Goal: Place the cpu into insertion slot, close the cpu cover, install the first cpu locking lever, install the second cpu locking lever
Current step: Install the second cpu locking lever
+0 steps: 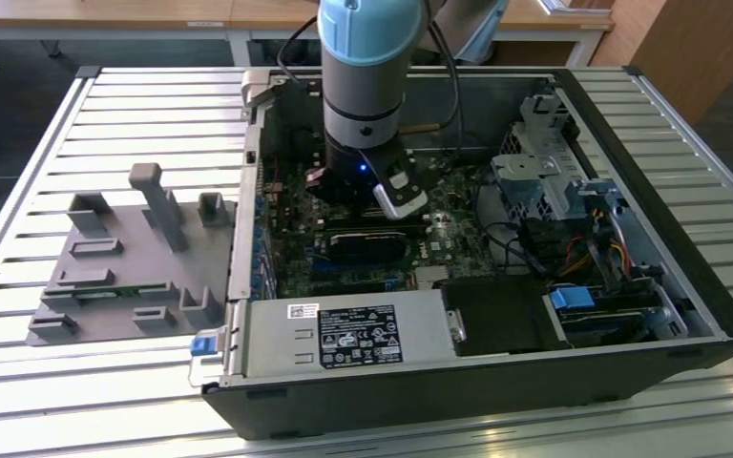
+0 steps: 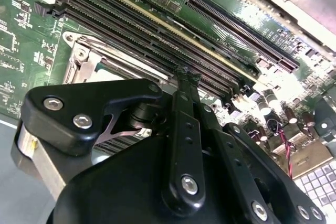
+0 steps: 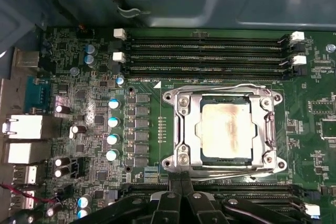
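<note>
Inside the open computer case (image 1: 672,315), the gripper (image 3: 181,182) hangs with its fingertips (image 2: 187,75) pressed together, gripping nothing, just beside the edge of the insertion slot (image 3: 173,129) on the green motherboard (image 3: 310,129). The cpu (image 3: 227,129) sits in that slot, its silver top showing through the window of the closed cpu cover (image 3: 185,129). Wire locking levers (image 3: 210,88) lie along two opposite sides of the cover.
</note>
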`<state>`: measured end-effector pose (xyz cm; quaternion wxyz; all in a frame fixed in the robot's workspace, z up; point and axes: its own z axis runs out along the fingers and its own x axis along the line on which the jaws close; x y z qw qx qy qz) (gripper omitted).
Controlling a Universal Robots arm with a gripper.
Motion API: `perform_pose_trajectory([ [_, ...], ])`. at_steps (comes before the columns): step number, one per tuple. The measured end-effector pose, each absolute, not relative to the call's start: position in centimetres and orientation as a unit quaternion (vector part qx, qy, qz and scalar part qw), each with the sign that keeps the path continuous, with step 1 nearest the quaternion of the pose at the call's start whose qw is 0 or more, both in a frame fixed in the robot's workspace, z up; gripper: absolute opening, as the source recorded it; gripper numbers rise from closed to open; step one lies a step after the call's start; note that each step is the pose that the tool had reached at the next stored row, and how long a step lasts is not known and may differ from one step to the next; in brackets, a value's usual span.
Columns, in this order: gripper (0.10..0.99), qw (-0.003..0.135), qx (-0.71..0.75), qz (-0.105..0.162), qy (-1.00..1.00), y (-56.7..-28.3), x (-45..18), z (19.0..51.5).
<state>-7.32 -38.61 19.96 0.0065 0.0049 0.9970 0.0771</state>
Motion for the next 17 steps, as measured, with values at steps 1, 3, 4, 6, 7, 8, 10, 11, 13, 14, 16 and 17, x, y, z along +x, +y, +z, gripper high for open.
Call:
perform_pose_trajectory([
  [1,0.106,0.006,0.005,0.078,0.997,-38.61,-7.33,19.92],
  [3,0.106,0.006,0.005,0.082,0.997,-38.61,-7.33,19.86],
  [4,0.106,0.006,0.005,0.083,0.996,-38.61,-7.33,19.84],
  [6,0.106,0.006,0.005,0.087,0.996,-38.61,-7.33,19.79],
  [7,0.106,0.007,0.005,0.089,0.996,-38.60,-7.33,19.75],
  [8,0.106,0.006,0.005,0.090,0.996,-38.60,-7.34,19.72],
  [10,0.106,0.006,0.005,0.092,0.996,-38.61,-7.37,19.67],
  [11,0.106,0.006,0.005,0.094,0.996,-38.61,-7.39,19.65],
  [13,0.106,0.006,0.005,0.098,0.995,-38.61,-7.45,19.61],
  [14,0.106,0.006,0.005,0.099,0.995,-38.61,-7.48,19.59],
  [16,0.106,0.006,0.005,0.103,0.995,-38.61,-7.58,19.55],
  [17,0.106,0.006,0.005,0.104,0.995,-38.61,-7.64,19.52],
])
